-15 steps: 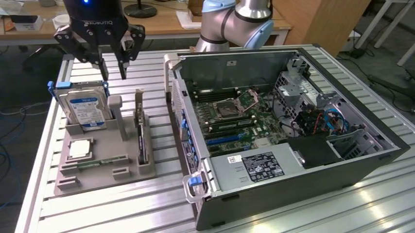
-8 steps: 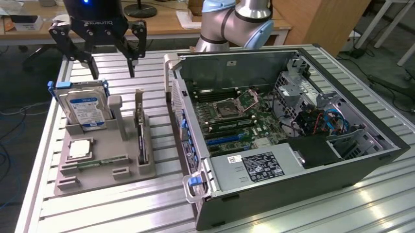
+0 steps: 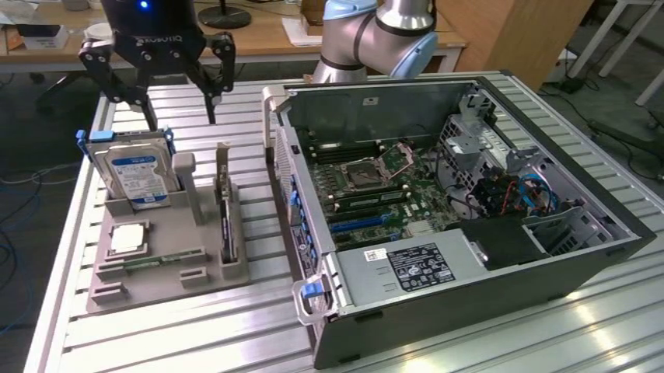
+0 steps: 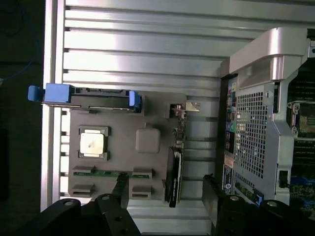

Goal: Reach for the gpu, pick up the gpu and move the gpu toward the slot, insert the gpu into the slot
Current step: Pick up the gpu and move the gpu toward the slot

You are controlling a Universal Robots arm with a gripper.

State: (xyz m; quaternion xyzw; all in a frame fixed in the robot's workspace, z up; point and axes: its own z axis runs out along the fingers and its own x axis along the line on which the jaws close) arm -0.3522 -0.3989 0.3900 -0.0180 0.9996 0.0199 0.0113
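step: reach for the gpu, grasp not yet made | gripper (image 3: 183, 116): jaws stood wide apart and empty, above the gpu | gpu (image 3: 224, 211): stood on edge in the grey fixture tray (image 3: 166, 272), untouched | need, as judged: descent centred over the card's top edge | motherboard (image 3: 386, 194): lay in the open case (image 3: 498, 272), well apart

My pincer (image 3: 185, 120) is matte black with pale lettering. The holder tray (image 3: 166, 272) is dull grey-brown. In the tray, the gpu (image 3: 225, 225) is dark green-black with a silver bracket. The hard drive (image 3: 135, 175) is silver with a blue-white label and blue rails. Beside the tray, the motherboard (image 3: 384, 198) is green inside a dark grey case (image 3: 467, 303). Under the tray, the table (image 3: 186, 334) is ribbed silver.
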